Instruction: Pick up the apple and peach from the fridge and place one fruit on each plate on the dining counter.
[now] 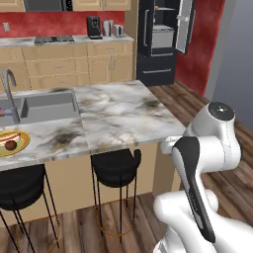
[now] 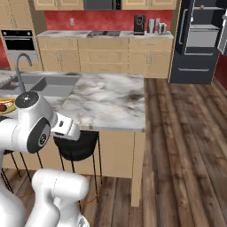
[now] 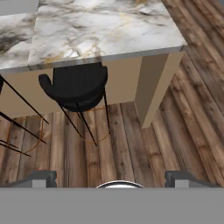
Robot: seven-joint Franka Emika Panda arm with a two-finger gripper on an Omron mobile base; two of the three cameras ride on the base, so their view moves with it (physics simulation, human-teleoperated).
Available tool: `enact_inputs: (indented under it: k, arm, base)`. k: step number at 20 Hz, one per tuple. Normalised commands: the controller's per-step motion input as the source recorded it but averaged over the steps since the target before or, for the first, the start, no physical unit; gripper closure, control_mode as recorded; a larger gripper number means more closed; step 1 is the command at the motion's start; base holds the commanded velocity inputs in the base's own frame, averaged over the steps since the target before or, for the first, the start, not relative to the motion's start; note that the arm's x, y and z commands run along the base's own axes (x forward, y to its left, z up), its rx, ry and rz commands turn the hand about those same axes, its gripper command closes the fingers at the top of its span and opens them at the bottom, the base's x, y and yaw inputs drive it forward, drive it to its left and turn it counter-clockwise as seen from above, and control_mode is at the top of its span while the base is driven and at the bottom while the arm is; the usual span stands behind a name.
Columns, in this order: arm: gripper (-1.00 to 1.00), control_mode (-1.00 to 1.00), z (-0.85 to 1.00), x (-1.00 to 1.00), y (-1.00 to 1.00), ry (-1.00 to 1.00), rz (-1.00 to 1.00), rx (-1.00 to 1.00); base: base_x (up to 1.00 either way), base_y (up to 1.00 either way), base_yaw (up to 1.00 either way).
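Note:
The dining counter (image 1: pixel 118 111) runs across the left base view, with its sink and arched tap at the left. A yellow-orange rimmed plate (image 1: pixel 20 143) lies at its near left edge with a dark red fruit (image 1: pixel 11 145) on it; the plate (image 2: pixel 6 109) is partly behind my arm in the right base view. The black fridge (image 1: pixel 158 59) stands at the back with a door swung open. A small orange fruit (image 2: pixel 202 6) rests on its top shelf. My gripper (image 3: pixel 113 180) is open and holds nothing. It hangs over the wooden floor in front of the counter's right end.
A black stool (image 3: pixel 76 85) stands under the counter edge just ahead of the hand, and another stool (image 1: pixel 20 185) is further left. The counter's end panel (image 3: pixel 153 87) drops to the floor. Open wood floor (image 2: pixel 186 133) stretches right toward the fridge.

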Motion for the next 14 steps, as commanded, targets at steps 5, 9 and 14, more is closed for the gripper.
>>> enact_inputs:
  k: [5, 9, 14]
  arm:
    - [-1.0, 1.0, 0.0, 0.0, 0.0, 0.0, 0.0, 0.0]
    - [-1.0, 1.0, 0.0, 0.0, 0.0, 0.0, 0.0, 0.0]
    - [-1.0, 1.0, 0.0, 0.0, 0.0, 0.0, 0.0, 0.0]
  base:
    - [0.11, -1.0, 0.0]
    - [0.35, -1.0, 0.0]
    - [0.71, -1.0, -0.06]
